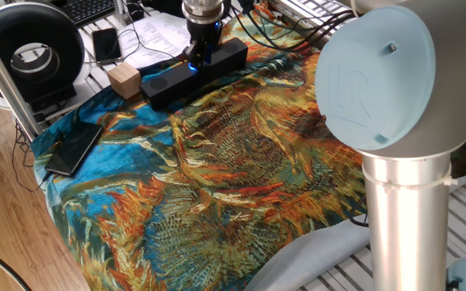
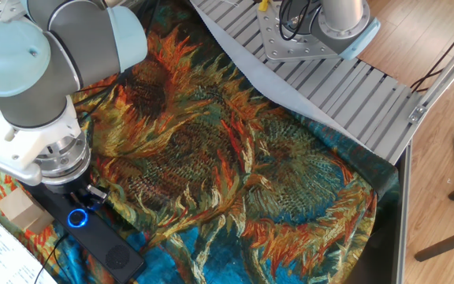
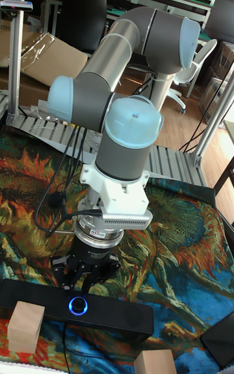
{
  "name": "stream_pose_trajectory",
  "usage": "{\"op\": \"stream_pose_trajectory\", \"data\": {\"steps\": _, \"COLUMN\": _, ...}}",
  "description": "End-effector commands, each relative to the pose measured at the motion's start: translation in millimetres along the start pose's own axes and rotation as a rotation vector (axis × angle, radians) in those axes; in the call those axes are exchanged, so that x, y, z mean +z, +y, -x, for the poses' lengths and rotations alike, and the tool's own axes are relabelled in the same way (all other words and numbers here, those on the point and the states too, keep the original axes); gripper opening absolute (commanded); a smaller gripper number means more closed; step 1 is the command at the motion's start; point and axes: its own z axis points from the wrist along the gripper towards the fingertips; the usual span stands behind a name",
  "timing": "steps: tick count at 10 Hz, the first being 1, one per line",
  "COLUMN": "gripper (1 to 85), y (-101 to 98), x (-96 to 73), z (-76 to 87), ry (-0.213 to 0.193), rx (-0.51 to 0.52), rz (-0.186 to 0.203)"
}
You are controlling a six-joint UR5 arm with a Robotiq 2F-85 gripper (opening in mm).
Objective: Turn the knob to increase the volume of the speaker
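Hand (image 3: 83, 283) hangs just above the speaker's top face, close over the knob, with its dark fingers pointing down and spread a little; whether they touch the knob I cannot tell, and nothing shows them grasping it, so I read the hand as released.

From largest to smallest: the sunflower-print cloth (image 1: 241, 162) covers the table, and the speaker (image 3: 130, 319) lies along its far edge in one fixed view, a long black bar with 2 tan wooden blocks (image 3: 25, 325) by its ends. It looks rigid and fairly heavy for its size, so it should stay put under a gentle twist, though the cloth beneath could let it slide if the hand pushes sideways. A flat black smartphone (image 1: 73, 149) lies well apart on the cloth.

The knob (image 3: 78, 304) sits on the speaker's top face, ringed in blue light. It is small, hard and probably smooth, so slipping is the likely fault. Best hold, in my judgement, is on its round side wall with 2 fingers opposite each other, centred, pressing lightly and turning about its axis.
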Motion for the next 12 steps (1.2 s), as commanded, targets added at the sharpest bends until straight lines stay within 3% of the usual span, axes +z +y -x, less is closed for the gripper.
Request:
{"op": "stream_pose_trajectory", "data": {"steps": 1, "gripper": 33.7, "y": 8.0, "x": -1.6, "z": 3.5, "ry": -0.014, "rx": 0.03, "rz": 0.036}}
{"op": "stream_pose_trajectory", "data": {"steps": 7, "gripper": 32.7, "y": 9.4, "x": -1.7, "z": 4.4, "ry": -0.016, "rx": 0.083, "rz": 0.042}}
{"op": "stream_pose_trajectory", "data": {"steps": 8, "gripper": 32.0, "y": 9.8, "x": -1.7, "z": 6.2, "ry": -0.022, "rx": 0.108, "rz": 0.044}}
{"op": "stream_pose_trajectory", "data": {"steps": 10, "gripper": 30.7, "y": 7.6, "x": -2.3, "z": 19.8, "ry": -0.074, "rx": 0.153, "rz": 0.04}}
{"op": "stream_pose_trajectory", "data": {"steps": 12, "gripper": 30.7, "y": 5.7, "x": -2.2, "z": 19.3, "ry": -0.073, "rx": 0.147, "rz": 0.032}}
